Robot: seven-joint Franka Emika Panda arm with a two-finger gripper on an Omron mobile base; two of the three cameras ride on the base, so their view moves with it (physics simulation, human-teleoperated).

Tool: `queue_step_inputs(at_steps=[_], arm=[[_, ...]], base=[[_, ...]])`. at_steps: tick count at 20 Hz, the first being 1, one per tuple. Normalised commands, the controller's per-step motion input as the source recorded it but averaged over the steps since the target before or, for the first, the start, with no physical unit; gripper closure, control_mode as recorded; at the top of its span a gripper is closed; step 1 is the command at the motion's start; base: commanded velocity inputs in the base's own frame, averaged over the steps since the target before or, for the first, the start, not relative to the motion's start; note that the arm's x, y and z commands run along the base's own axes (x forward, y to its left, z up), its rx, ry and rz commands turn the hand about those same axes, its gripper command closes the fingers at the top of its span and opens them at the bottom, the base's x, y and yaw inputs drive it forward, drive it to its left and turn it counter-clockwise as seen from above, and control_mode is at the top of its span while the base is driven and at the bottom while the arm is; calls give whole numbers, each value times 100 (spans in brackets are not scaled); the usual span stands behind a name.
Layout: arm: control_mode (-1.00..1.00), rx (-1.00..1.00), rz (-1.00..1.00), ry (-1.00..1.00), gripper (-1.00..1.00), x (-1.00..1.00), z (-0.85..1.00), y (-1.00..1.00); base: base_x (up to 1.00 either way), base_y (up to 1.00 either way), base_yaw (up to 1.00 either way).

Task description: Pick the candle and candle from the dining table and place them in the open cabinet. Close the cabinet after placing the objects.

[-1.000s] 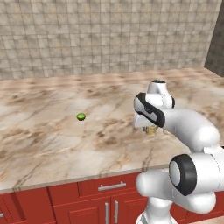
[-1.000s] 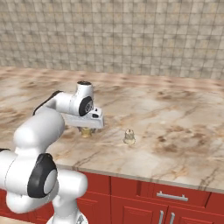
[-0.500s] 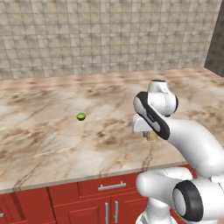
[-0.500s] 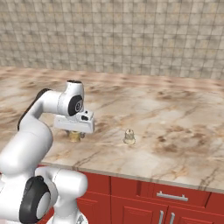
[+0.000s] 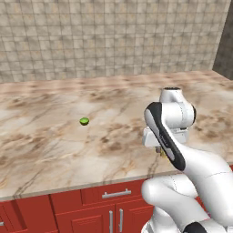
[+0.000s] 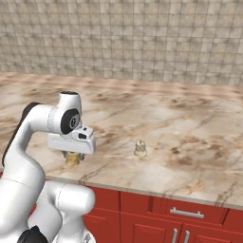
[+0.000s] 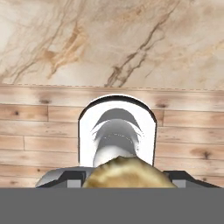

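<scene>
In the left base view, a small green round thing (image 5: 84,121) sits at centre left on the broad beige-and-brown marbled stone dining table (image 5: 54,141), well apart from the arm; it is not part of the job. Toward the lower right of that picture the white arm's two-finger gripper (image 5: 162,153) hangs near the table's front edge, with a sliver of golden-tan showing beneath the hand.

In the right base view, the same gripper (image 6: 72,158) sits at lower left, and the squat golden-tan cylinder candle (image 6: 72,158) is tucked under the hand between the fingers, above the table's front lip. The hand view shows the candle's rounded tan top (image 7: 124,173) at the bottom centre, with the dark finger tips flanking it, so the fingers appear to be pinching this candle, not spread wide. Whether it has cleared the stone I cannot tell.

Right of centre in the right base view, the pale cream candle on its flat round base (image 6: 139,148) stands alone on the table, well apart from the gripper.

The step in hand looks like carrying the first candle off toward the cabinet. To do it well, keep the pinch firm and the hand level, lift clear of the edge before swinging, and move smoothly, since such a squat piece could slip or tip.
</scene>
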Motion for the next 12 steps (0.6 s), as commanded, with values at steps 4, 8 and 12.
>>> queue_step_inputs(at_steps=[4,8,12], arm=[[-100,0,-2,0,100,-55,23,0],[-100,-1,0,0,100,-41,23,1],[-100,-3,0,0,100,-4,11,1]], base=[[0,0,0],[0,0,0],[0,0,0]])
